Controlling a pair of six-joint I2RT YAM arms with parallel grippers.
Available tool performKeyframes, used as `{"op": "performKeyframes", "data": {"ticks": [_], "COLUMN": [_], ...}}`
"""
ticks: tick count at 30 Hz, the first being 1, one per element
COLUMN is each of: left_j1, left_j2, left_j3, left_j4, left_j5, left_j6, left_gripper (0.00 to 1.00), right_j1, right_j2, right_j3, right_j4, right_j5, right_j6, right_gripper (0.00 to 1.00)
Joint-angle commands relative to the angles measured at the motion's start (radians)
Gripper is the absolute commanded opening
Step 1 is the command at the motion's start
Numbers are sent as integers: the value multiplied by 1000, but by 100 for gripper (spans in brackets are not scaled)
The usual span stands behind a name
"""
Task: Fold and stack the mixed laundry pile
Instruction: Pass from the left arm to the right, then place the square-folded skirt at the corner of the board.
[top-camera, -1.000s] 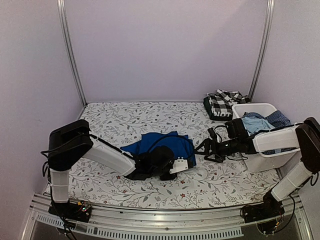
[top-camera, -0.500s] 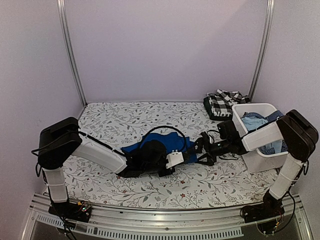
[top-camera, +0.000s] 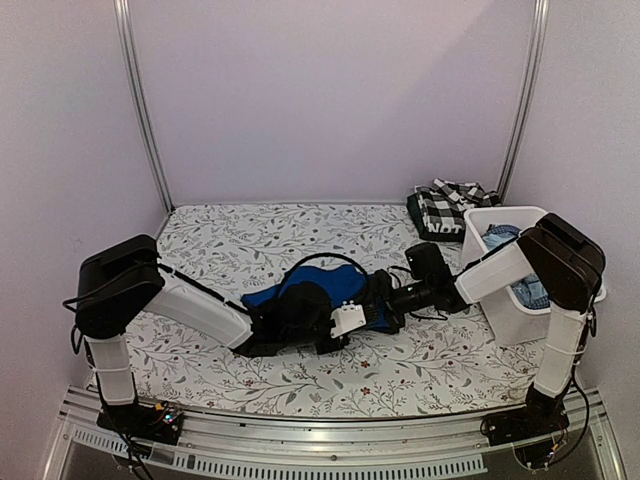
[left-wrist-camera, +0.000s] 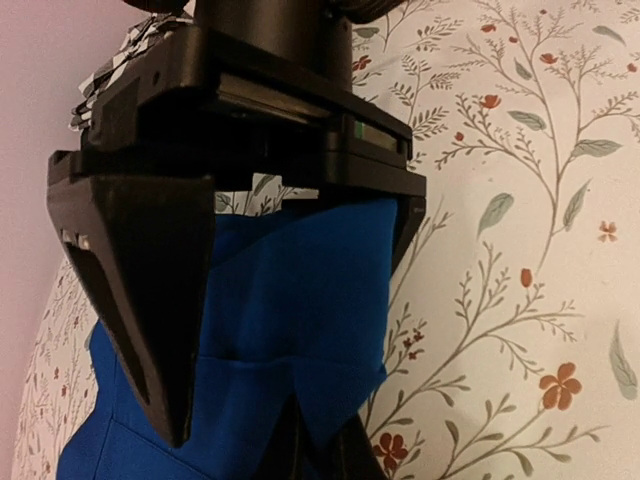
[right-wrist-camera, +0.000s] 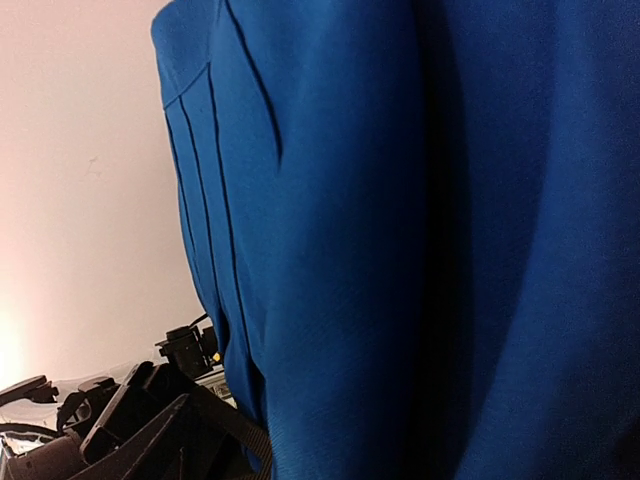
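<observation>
The royal blue garment (top-camera: 266, 297) lies bunched on the flowery tabletop (top-camera: 220, 240), near the white tub (top-camera: 512, 312), on the side toward the left arm. The left fingers (left-wrist-camera: 140, 300) are clenched on a fold of it. The right fingers (top-camera: 392, 298) are at its edge nearest the tub, but I cannot tell if they are pinching it or let go.

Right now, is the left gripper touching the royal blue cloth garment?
Touching. The left wrist view shows the left gripper shut on the royal blue cloth garment, fabric filling the space between its fingers.
</observation>
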Motion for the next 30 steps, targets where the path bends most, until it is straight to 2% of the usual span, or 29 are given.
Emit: {"op": "performKeyframes", "data": {"ticks": [1, 4, 8, 10, 12, 13, 15, 18, 22, 25, 30], "left_j1": [-2, -8, -10, -13, -15, -16, -18, -16, 13, 50, 174], "left_j2": [-19, -20, -24, -32, -35, -32, -34, -99, -285, -432, -496], "left_j3": [10, -1, -19, -29, -32, -29, -22, -30, -109, -201, -289], "left_j4": [72, 85, 94, 99, 102, 100, 87, 26, -86, -125, -272], "left_j5": [6, 20, 25, 26, 19, 7, -26, -63, -96, -122, -215], "left_j6": [14, 24, 40, 42, 46, 43, 19, -104, -363, -560, -882], "left_gripper": [0, 0, 0, 0, 1, 5, 21, 43, 55, 63, 67], "right_j1": [39, 43, 38, 34, 32, 32, 32, 30, 25, 24, 5], "right_j2": [48, 70, 91, 96, 111, 123, 139, 145, 125, 108, 116], "right_j3": [32, 50, 51, 48, 66, 74, 86, 93, 125, 208, 416], "right_j4": [74, 88, 95, 92, 92, 93, 100, 90, 12, -133, -435], "right_j5": [21, 28, 72, 96, 95, 88, 86, 94, 131, 187, 305], "right_j6": [106, 128, 140, 140, 127, 119, 109, 78, -20, -136, -461], "right_gripper": [85, 80, 67, 65, 56, 47, 29, 2, 0, 0, 0]}}
